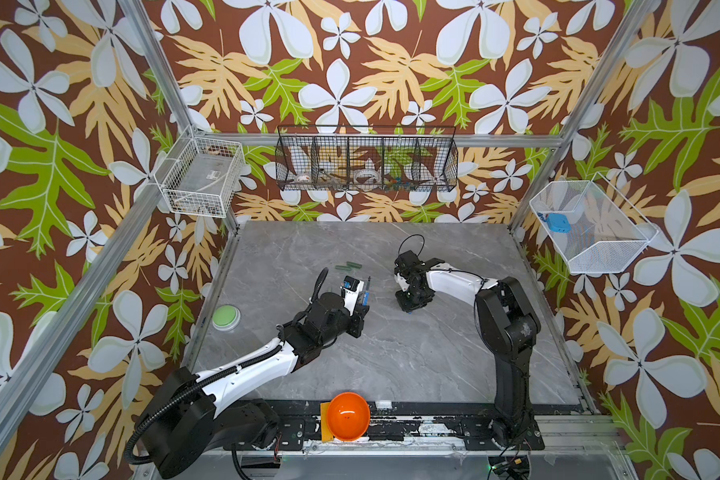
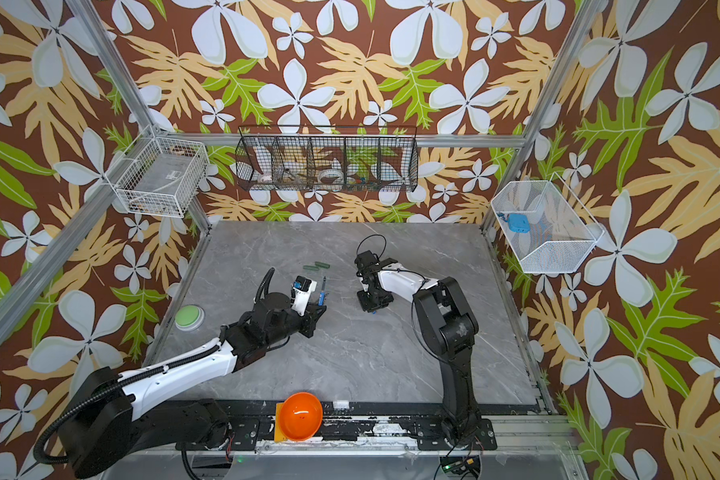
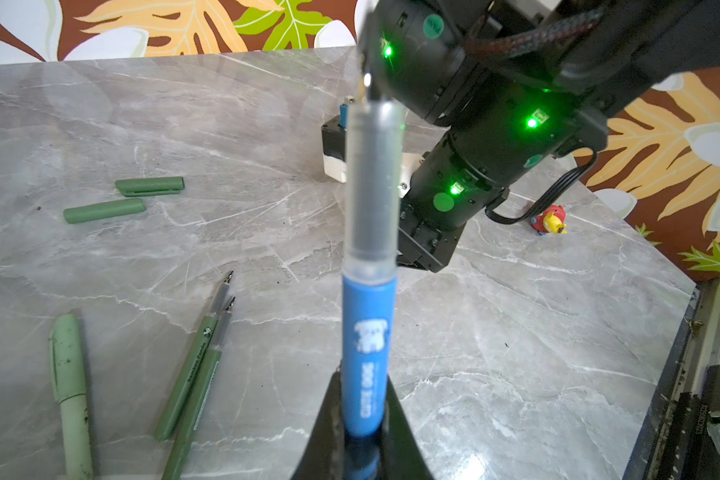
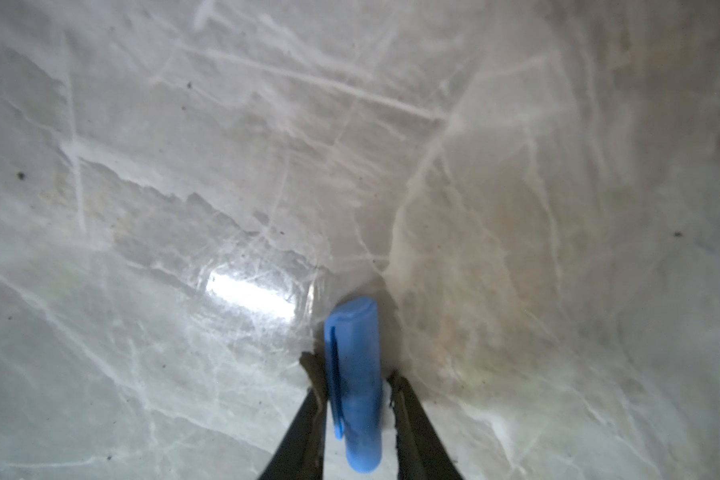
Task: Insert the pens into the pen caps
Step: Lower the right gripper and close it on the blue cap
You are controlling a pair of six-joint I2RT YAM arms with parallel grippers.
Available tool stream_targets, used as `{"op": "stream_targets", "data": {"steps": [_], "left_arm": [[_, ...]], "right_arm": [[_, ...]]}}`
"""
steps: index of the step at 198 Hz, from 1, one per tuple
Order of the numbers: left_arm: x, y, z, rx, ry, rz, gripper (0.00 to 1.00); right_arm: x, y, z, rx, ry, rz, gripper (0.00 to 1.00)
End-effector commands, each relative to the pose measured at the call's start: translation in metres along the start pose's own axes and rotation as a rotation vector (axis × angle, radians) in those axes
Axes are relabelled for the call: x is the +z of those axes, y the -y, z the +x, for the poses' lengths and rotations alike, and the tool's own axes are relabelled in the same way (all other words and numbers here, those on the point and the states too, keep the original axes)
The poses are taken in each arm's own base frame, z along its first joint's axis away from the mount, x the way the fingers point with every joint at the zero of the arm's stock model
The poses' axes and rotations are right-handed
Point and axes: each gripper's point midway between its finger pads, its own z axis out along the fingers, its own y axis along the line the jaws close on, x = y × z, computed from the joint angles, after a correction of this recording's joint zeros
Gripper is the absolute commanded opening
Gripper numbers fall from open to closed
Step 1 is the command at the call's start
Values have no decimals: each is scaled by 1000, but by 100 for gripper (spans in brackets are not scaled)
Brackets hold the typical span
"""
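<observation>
Pen in blue sits clamped in your left gripper, tip held above the table. Your right gripper straddles the blue cap on the table; whether it pinches, you cannot tell.

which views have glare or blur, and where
right wrist view: white glare patch on the marble table beside the blue cap, far surface soft; left wrist view: the blue pen is close, its clear front end soft; both top views: sharp, evenly lit
</observation>
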Motion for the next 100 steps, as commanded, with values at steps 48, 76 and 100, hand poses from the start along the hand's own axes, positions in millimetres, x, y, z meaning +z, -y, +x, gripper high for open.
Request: {"op": "stream_targets", "data": {"steps": [48,76,100], "left_arm": [[2,6,-7,-12,36,36,0],[2,6,-7,-16,40,39,0],[1,7,-9,-8,55,44,0]], "right_arm": [[21,-1,13,-52,-68,26,35],[22,0,16,-55,-73,26,25],[16,-5,11,-53,-38,-2,19]]}}
